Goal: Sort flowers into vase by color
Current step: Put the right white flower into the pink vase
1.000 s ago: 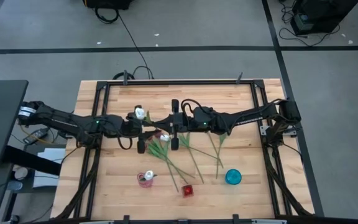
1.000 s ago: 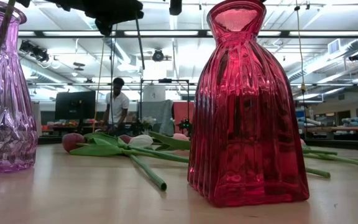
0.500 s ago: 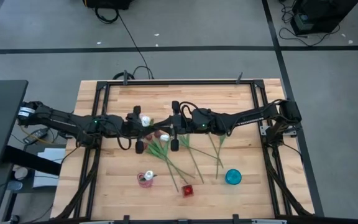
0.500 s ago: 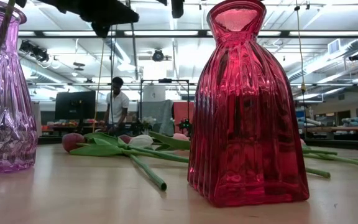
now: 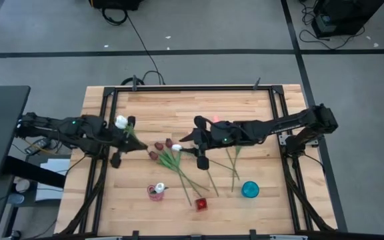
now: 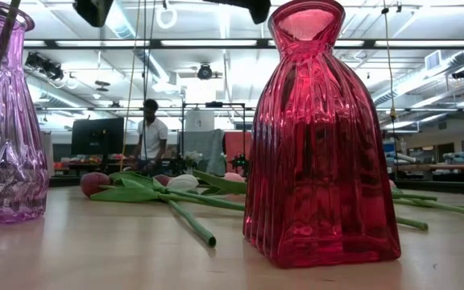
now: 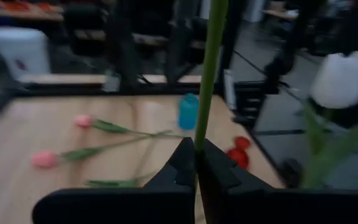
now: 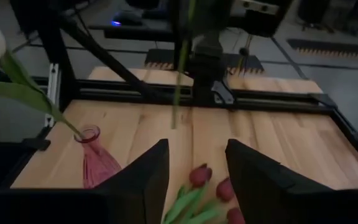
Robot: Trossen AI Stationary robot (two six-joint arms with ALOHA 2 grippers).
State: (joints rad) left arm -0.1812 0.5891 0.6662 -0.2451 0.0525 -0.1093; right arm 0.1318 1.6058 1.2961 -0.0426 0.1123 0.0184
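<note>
White tulip (image 5: 121, 121) first: your left gripper (image 5: 127, 133) has it, jaws pinched tight on the green stem well below the head, as the left wrist view shows with the stem (image 7: 207, 68) rising straight up out of the closed tips. It hangs over the left part of the desk (image 5: 259, 113), up off the wood. The pink vase (image 5: 156, 191), which already carries a white bloom, stands toward the desk's front edge from those jaws and a little to the right; the stem's long axis will need to point down at that mouth, so judge your tilt before you lower.

Your right gripper (image 5: 193, 139) sits near mid-desk with its jaws partly open and nothing between them. The maroon tulips (image 5: 161, 148) lie just to its left, stems running toward the red vase (image 5: 201, 204) at the front. The right arm is the nearer one for those. The teal vase (image 5: 250, 189) stands further right.
</note>
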